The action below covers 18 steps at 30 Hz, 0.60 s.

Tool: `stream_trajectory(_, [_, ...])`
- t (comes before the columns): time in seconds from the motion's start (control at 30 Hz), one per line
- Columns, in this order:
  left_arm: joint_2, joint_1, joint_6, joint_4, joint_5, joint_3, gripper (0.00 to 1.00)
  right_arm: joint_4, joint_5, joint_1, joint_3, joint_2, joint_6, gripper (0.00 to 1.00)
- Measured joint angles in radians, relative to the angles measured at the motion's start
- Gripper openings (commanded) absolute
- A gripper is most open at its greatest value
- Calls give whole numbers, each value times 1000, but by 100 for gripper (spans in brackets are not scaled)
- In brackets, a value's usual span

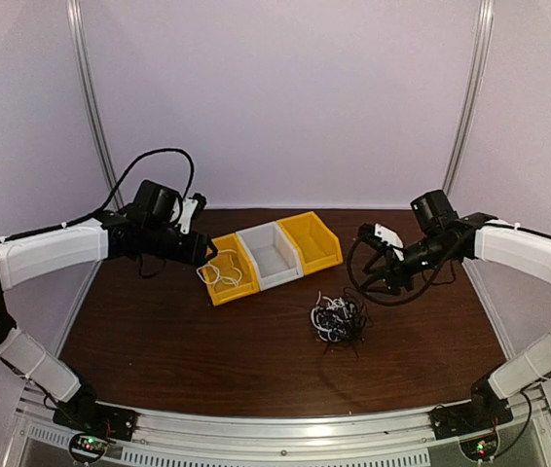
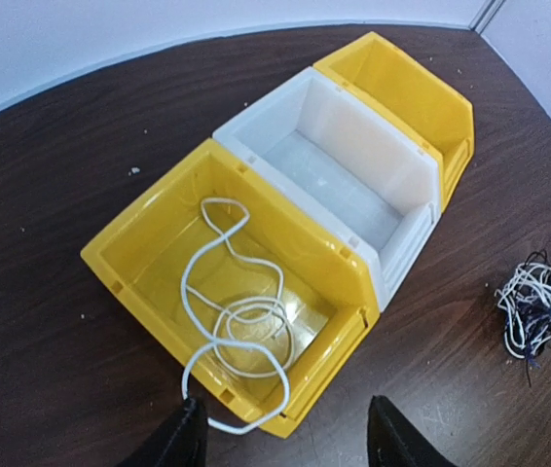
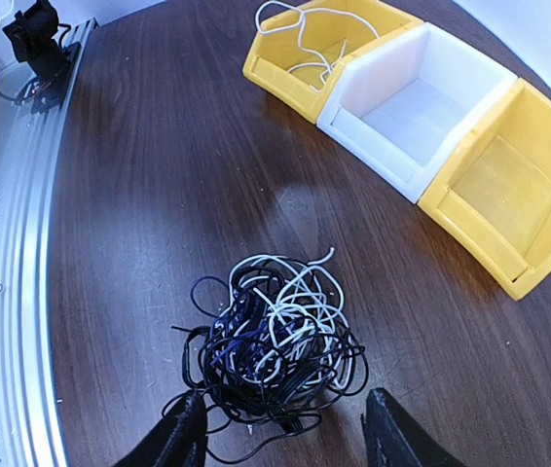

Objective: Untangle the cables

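A white cable (image 2: 229, 321) lay coiled in the yellow bin (image 2: 125, 263) left of the white bin (image 2: 256, 146), one loop over its rim by the spread, empty left gripper (image 2: 285, 443); a snag could drag it out. Arm-side of the white bin, the tangle (image 3: 271, 341) sat near the spread right gripper (image 3: 285, 438); pinching several cords might tighten knots. The table (image 1: 207, 341) was dark brown, the walls (image 1: 275, 97) pale
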Motion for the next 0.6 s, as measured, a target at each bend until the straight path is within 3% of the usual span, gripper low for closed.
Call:
stream_trajectory(0.2, [-95,1,-42,-71,-73,-142,55,-13,74,109,14,2,-16,55])
stream_trajectory(0.6, [-24,30,-199,73,57,-216,45,-10,107,135,5,49,-18,54])
